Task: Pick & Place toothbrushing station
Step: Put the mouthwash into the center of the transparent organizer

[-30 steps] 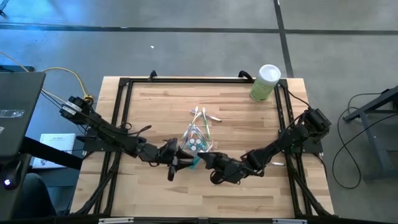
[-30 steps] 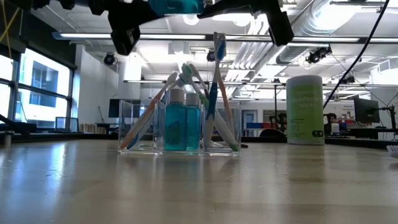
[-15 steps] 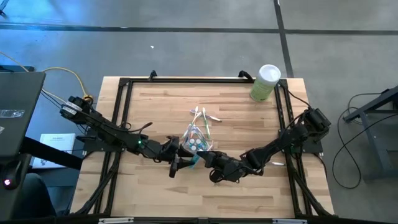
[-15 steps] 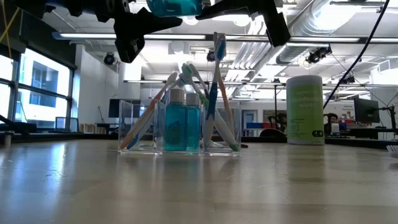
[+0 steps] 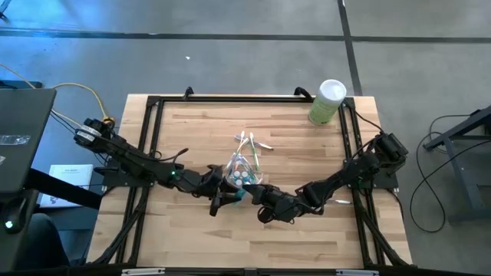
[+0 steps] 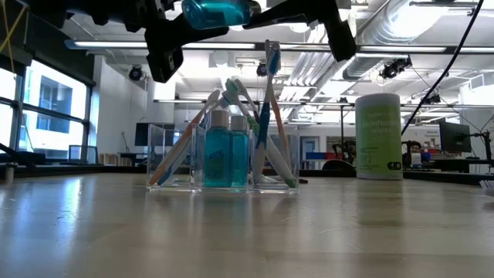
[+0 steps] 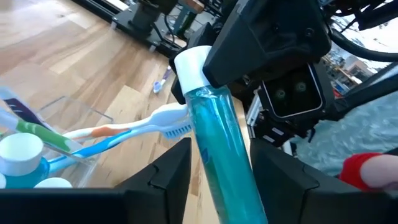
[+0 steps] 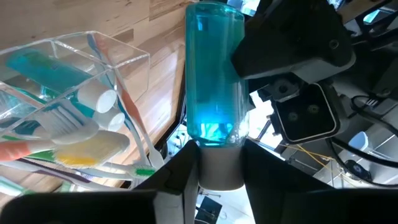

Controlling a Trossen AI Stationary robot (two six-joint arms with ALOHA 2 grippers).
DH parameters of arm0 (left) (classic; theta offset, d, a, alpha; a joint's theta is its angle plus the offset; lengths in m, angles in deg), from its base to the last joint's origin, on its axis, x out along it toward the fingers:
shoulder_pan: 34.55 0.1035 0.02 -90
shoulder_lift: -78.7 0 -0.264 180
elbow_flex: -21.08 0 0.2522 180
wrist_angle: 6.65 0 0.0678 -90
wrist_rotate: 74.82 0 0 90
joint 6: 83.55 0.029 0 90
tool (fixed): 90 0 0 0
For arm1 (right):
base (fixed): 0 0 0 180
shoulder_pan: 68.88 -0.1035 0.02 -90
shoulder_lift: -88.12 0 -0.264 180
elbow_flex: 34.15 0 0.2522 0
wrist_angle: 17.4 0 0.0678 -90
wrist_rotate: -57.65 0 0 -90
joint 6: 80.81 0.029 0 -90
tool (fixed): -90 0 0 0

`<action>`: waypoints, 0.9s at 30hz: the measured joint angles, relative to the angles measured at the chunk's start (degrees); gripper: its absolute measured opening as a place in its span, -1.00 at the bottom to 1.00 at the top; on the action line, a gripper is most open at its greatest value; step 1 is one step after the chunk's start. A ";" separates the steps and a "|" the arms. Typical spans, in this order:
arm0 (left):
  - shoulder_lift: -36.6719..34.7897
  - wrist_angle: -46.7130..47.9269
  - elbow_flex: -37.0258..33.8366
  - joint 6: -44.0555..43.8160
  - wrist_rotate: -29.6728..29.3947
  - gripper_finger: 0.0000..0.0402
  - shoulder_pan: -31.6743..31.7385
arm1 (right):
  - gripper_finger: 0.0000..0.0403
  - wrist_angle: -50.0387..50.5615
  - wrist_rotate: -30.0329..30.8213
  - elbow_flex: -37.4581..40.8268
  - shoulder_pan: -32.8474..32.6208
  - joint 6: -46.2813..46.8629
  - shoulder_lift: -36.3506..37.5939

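Over the last second the left gripper [image 5: 228, 196] had slid in toward the right gripper [image 5: 253, 197], and the two now met in the air on the near side of the clear cup [image 5: 239, 170], which stood at the middle of the wooden table [image 5: 299, 146]. Between them hung one blue tube [image 6: 218, 11], lying roughly level above the cup. The right gripper was clamped on its white cap [image 8: 221, 165]. The left fingers [image 7: 166, 180] flanked the blue body closely, but we could not tell whether they were gripping it yet. We judged this a hand-over in progress, with the tube not yet placed in the station.

By our count there were four blue tubes: the one carried and three standing capped in the cup [image 6: 228, 150]. The toothbrushes [image 6: 268, 100] leaning in the cup numbered at least four, though they crossed too much for a sure count. A few more pale brushes [image 5: 252, 142] lay on the table just beyond it. One pale-green canister [image 5: 328, 101] stood apart at the far right corner.
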 joint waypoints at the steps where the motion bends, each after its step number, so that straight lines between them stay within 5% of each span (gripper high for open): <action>1: 0.00 -0.02 0.00 0.00 0.67 -0.27 0.32 | -0.51 0.01 -0.01 0.00 0.00 0.00 0.00; 10: 0.00 0.57 -0.02 -1.13 2.20 -0.61 1.12 | -0.50 0.35 -0.18 0.02 -0.04 0.99 0.00; 19: -0.02 0.78 -0.02 0.33 2.34 -0.68 0.65 | -0.30 -0.13 2.69 0.05 -1.20 19.50 0.00; 27: -0.55 1.14 -0.09 2.25 2.65 -0.68 0.37 | -0.10 3.22 19.73 -0.17 -4.44 45.17 0.31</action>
